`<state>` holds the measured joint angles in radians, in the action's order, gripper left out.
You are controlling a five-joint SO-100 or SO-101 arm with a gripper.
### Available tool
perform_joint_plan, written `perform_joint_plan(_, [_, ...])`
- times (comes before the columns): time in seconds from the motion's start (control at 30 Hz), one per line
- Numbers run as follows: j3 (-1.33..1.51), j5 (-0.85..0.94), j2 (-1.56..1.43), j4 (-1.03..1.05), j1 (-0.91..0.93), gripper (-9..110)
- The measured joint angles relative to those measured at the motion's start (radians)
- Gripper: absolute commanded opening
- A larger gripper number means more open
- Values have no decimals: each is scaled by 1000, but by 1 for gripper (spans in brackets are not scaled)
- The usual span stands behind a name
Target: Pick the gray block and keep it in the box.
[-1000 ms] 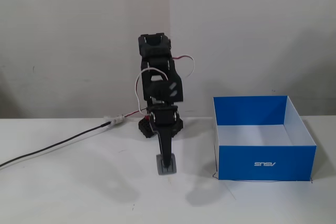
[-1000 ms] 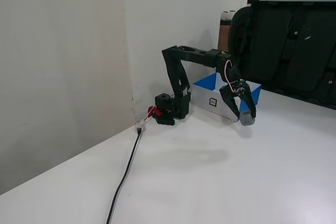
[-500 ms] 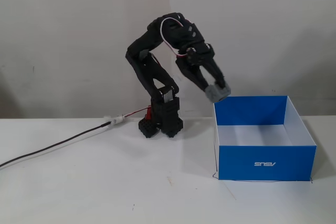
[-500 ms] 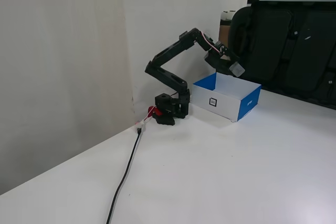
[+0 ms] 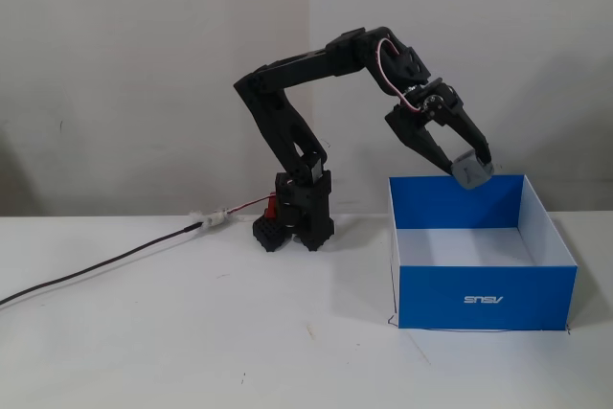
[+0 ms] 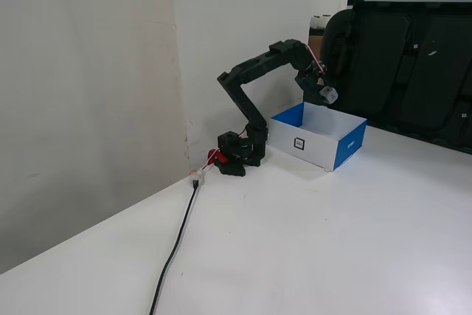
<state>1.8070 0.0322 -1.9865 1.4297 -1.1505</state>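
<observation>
My black gripper (image 5: 469, 166) holds the gray block (image 5: 472, 170), a small gray cube held in the air just above the far rim of the box. The box (image 5: 487, 300) is open-topped with bright blue walls, a white floor and an upside-down white logo on its near side. In the other fixed view the gripper (image 6: 325, 93) holds the gray block (image 6: 328, 95) above the box (image 6: 346, 144), over its back part. No other block shows inside the box.
The arm's base (image 5: 294, 222) stands on the white table left of the box. A black cable (image 5: 96, 270) runs from the base to the left edge. Black chairs (image 6: 413, 64) stand behind the table in a fixed view.
</observation>
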Motion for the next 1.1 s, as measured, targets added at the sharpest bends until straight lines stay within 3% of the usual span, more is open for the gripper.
perform_joint_plan(0.17, [0, -91, 0, -17, 71, 31])
perform_joint_plan(0.2, [0, -103, 0, -20, 74, 30])
perform_joint_plan(0.27, [0, -112, 0, -21, 87, 2])
perform_joint_plan(0.47, [0, -117, -92, -9, 298, 0])
perform_joint_plan(0.67, [20, -118, -244, -31, 732, 0])
perform_joint_plan(0.8, [374, -120, -436, -322, 960, 0])
perform_joint_plan(1.1, [709, -64, -583, -494, 1112, 0])
